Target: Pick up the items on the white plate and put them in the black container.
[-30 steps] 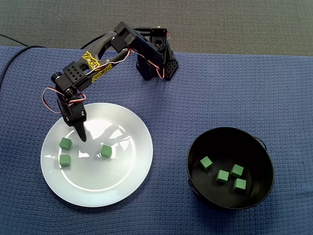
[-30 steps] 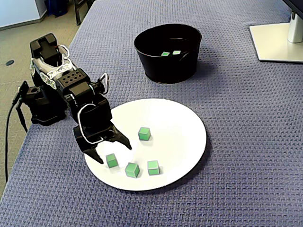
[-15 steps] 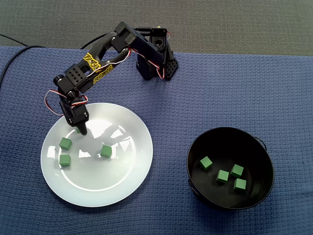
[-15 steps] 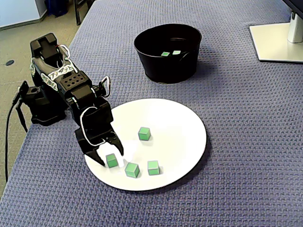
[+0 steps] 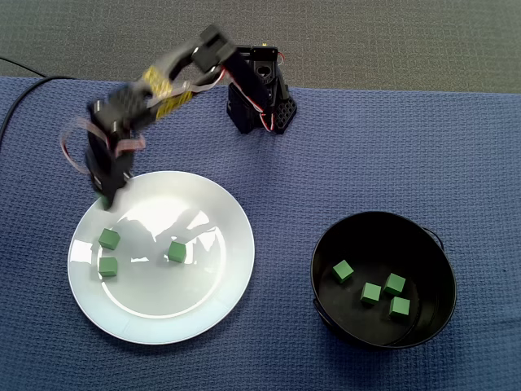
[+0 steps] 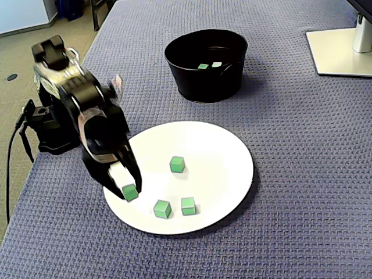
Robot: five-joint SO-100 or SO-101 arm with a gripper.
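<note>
Green cube (image 6: 130, 193) was clamped at the tips of the closed gripper (image 6: 127, 188), low over the white plate (image 6: 215, 157) rim. Three other cubes (image 5: 177, 252) lay on the plate, four in the black container (image 6: 203, 81). Risk: arm (image 5: 167, 85) blurred, likely moving fast; a shallow tip hold could let the cube slip. Yellow arm lettering unreadable

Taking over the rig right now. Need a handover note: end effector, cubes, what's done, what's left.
End effector: shut on the held green cube, at the white plate's edge nearest the arm base.
Plate: three loose green cubes.
Black container: four green cubes inside, done.
Left: carry the held cube over and drop it, then move the three.
</note>
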